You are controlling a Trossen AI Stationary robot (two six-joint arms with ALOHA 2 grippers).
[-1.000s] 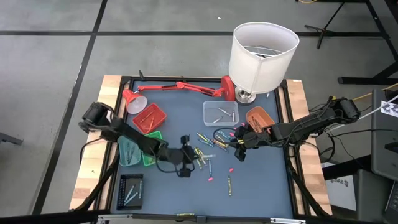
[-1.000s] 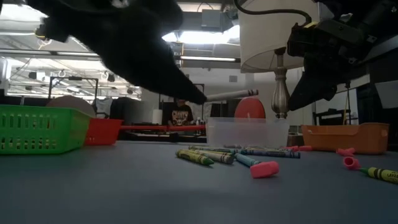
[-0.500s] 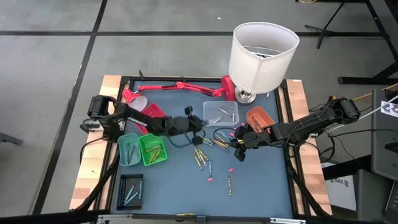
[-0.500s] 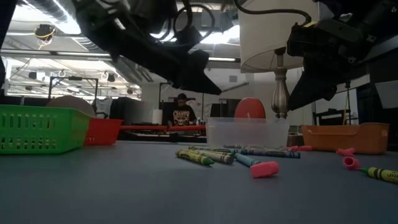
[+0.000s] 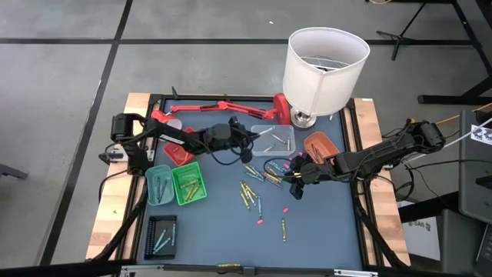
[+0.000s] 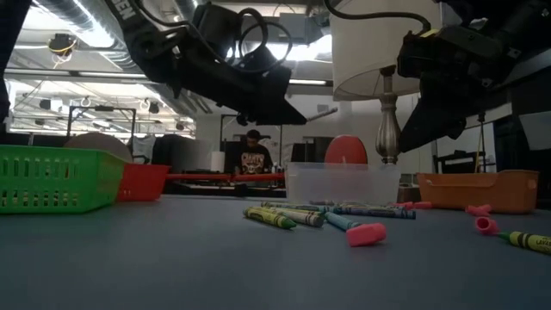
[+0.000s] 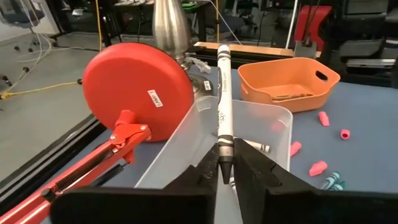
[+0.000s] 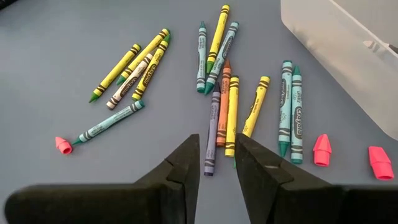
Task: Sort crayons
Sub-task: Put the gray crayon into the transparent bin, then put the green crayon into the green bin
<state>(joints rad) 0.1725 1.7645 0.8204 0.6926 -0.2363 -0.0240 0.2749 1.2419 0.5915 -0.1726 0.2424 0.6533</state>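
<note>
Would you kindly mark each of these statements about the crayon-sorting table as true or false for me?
1. The left gripper holds a white crayon over the clear bin. True.
2. The right gripper grips an orange crayon. False: its fingers stand apart with nothing between them, above the loose crayons on the mat.
3. The orange tray lies on its side. False: it stands upright, beside the clear bin.
4. Pink bits lie on the mat near the crayons. True.
5. The lamp's white shade rests flat on the green tray. False: it sits on its stand at the table's far edge.
</note>
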